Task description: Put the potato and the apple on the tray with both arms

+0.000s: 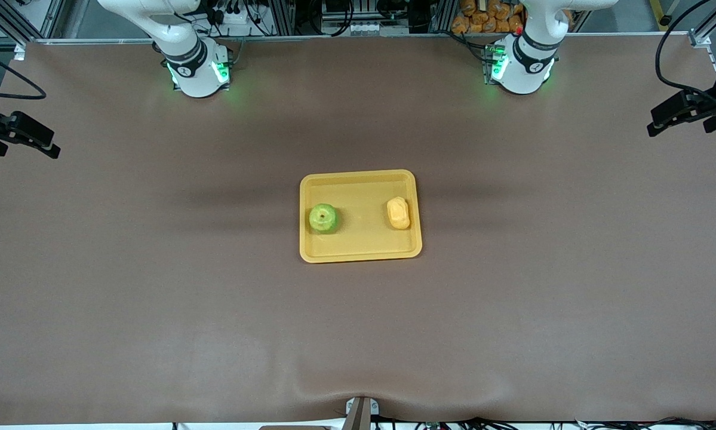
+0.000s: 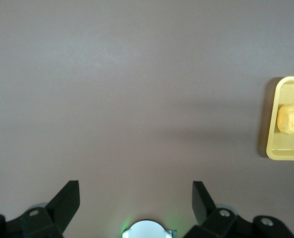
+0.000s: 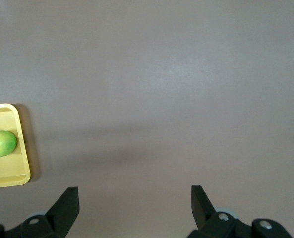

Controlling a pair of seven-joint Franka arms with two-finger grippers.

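Note:
The yellow tray (image 1: 360, 254) lies in the middle of the table. The green apple (image 1: 323, 217) sits in it at the end toward the right arm. The yellow-orange potato (image 1: 398, 212) sits in it at the end toward the left arm. My left gripper (image 2: 136, 198) is open and empty, high over bare table near its own base; its view shows the tray's end (image 2: 271, 148) with the potato (image 2: 290, 119). My right gripper (image 3: 135, 198) is open and empty, high over bare table; its view shows the tray (image 3: 8, 176) and the apple (image 3: 0, 144). Both grippers show in the front view.
The brown table (image 1: 154, 298) stretches wide around the tray. The arm bases (image 1: 196, 68) (image 1: 522, 65) stand at the edge farthest from the front camera. My black grippers (image 1: 17, 132) (image 1: 686, 110) jut in at both ends of the table.

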